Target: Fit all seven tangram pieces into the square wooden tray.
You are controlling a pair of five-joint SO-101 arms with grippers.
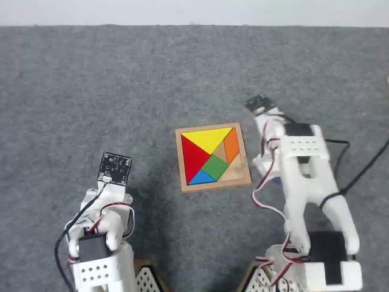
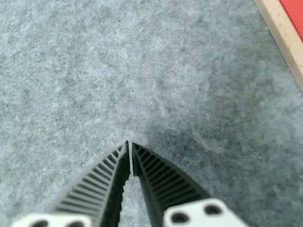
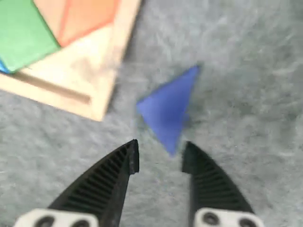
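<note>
**Partly open right gripper straddles the last loose piece**

Closest in, the left gripper hangs low over the near left part of the worktop. Its ribbed fingers are pressed together on nothing, with bare grey felt beneath them. The right gripper has its fingers parted on either side of the near tip of the loose blue triangle. That piece lies flat on the felt just beside the near right corner of the tray, apart from its rim.

Farther on, in the middle of the worktop, the tray holds six pieces:
- a yellow triangle along the far edge
- a red triangle on the left
- a green square
- a small blue triangle at the near edge
- an orange piece on the right
- a pale piece between yellow and orange

Bare wood shows at the tray's near right corner, so that is probably the gap for the loose piece.

The loose piece looks thin, stiff and light, with a smooth painted face. The tip tapers, so a pinch there could squirt the piece out or spin it. A safer hold seems to be across the wider body, with the fingers pushed slightly into the felt to catch the low edges.
</note>
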